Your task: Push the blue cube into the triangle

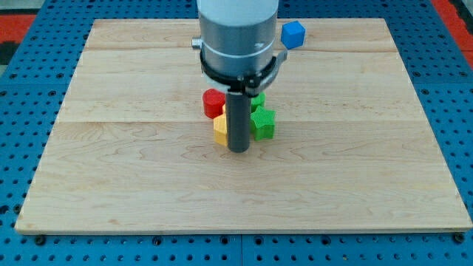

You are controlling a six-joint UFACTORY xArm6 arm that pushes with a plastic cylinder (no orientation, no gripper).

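Nearest the camera stands my tip (238,150), planted on the table (111,185) around its middle, at the bottom side of a small cluster of blocks. Touching or just beside the rod on the view's left is a yellow block (220,130), its shape partly hidden; above that sits a red block (213,103), roughly cylindrical; on the view's right a green block (262,123) with a star-like outline, and a second green block (258,99) peeks out behind the rod. None of these 4 shows a clear triangle outline, so I cannot tell which one the task means. Well apart from all this, the blue cube (293,34) rests near the table's top edge, right of centre, beside the arm's grey body. No hand exists on this arm, only the rod, so nothing is open, closed or gripping. Judging by the layout, the push on the cube has not begun; the approach is the step in hand. The next move calls for carrying the tip around to the cube's top side, between it and the top edge, then driving it down toward the cluster.
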